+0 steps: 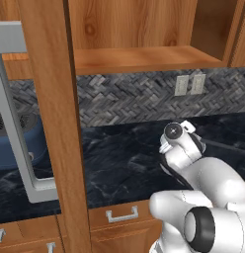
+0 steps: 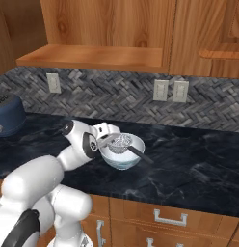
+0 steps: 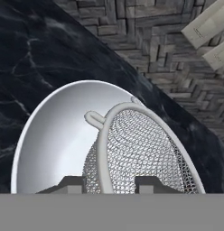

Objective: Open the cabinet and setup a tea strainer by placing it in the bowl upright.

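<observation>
The white bowl (image 2: pixel 120 161) (image 3: pixel 55 135) sits on the dark counter. The tea strainer (image 2: pixel 122 141) (image 3: pixel 141 149) hangs tilted in it, mesh cup at rim height. Its dark handle (image 2: pixel 140 154) (image 1: pixel 224 145) runs out over the bowl's right rim. My gripper (image 2: pixel 108 136) (image 3: pixel 111 182) is at the bowl's left edge, open at the strainer, with the metal rim and mesh between its fingertips (image 3: pixel 71 184). My arm hides the bowl in the left base view. The cabinet (image 1: pixel 144 57) (image 2: pixel 107 29) stands open above. Its door (image 1: pixel 50 123) swings out edge-on at my left, with a grey bar handle (image 1: pixel 16 143).
A dark blue round appliance (image 2: pixel 6 118) (image 1: pixel 20 148) stands on the counter to the left. Wall outlets (image 2: pixel 169 90) (image 1: pixel 189 84) sit on the herringbone backsplash. Low drawers (image 2: pixel 169 217) (image 1: pixel 122 215) run under the counter edge. Bare counter (image 2: pixel 198 164) lies right of the bowl.
</observation>
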Available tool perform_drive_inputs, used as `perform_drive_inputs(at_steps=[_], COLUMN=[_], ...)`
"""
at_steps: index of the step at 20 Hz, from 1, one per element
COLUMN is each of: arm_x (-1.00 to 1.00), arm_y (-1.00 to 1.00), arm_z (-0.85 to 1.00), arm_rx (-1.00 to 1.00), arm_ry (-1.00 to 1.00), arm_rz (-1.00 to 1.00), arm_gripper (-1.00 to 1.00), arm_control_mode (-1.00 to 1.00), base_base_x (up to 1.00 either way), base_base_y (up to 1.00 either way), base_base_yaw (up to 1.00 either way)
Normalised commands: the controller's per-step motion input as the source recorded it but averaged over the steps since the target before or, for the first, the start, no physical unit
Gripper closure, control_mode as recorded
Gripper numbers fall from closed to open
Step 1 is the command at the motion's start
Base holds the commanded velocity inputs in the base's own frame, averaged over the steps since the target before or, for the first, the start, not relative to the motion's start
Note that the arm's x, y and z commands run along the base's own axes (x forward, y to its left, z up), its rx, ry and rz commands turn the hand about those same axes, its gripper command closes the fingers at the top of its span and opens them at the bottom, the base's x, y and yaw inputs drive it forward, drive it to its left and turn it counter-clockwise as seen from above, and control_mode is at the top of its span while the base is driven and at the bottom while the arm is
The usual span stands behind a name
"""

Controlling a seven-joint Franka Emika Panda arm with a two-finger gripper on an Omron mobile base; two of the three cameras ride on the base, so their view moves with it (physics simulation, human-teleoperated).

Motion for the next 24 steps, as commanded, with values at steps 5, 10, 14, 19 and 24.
perform_drive_inputs(at_steps=[5, 10, 14, 19, 24], arm_x=[0.2, 0.13, 0.01, 0.0, 0.0], arm_y=[-0.08, -0.03, 0.0, 0.0, 0.0], arm_z=[-0.25, -0.3, -0.24, -0.12, -0.07], arm_rx=[0.0, 0.0, 0.01, 0.0, 0.01], arm_ry=[0.0, 0.0, 0.0, -0.02, 0.0], arm_rz=[0.0, 0.0, 0.0, 0.0, 0.0], arm_gripper=[1.0, 1.0, 1.0, 1.0, 1.0], arm_control_mode=[-1.0, -1.0, -1.0, -1.0, -1.0], base_base_x=[0.0, 0.0, 0.0, 0.0, 0.0], base_base_y=[0.0, 0.0, 0.0, 0.0, 0.0], base_base_yaw=[0.0, 0.0, 0.0, 0.0, 0.0])
